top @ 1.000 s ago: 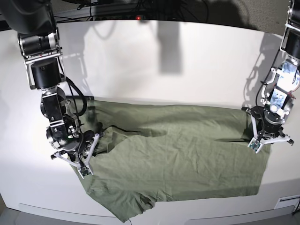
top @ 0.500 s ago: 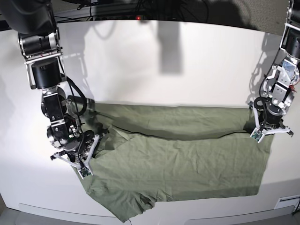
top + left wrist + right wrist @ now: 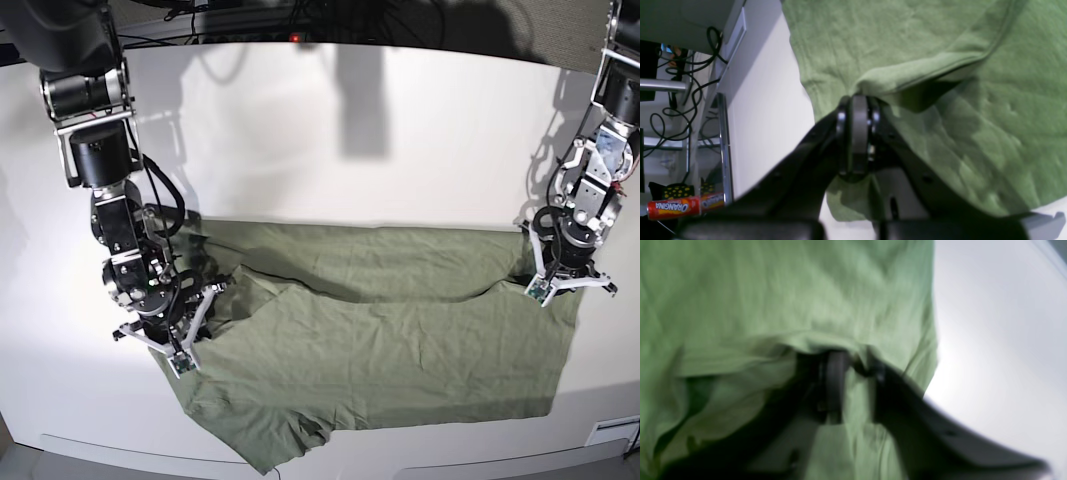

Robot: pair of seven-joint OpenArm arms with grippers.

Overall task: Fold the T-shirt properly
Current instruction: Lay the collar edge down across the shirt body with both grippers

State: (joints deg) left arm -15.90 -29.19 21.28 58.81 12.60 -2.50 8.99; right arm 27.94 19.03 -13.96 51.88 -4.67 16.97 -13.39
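Left gripper (image 3: 855,100) is pinched tight on a hemmed fold of the T-shirt (image 3: 380,330), which the base view hides. Right gripper (image 3: 850,368) has its jaws parted around bunched cloth, though it's blurry. The shirt lies spread along the table (image 3: 330,150) front

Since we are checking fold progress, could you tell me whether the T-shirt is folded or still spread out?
Partly folded: the T-shirt lies on the table with a top layer overlapping the one beneath, wrinkled, edges not lined up.
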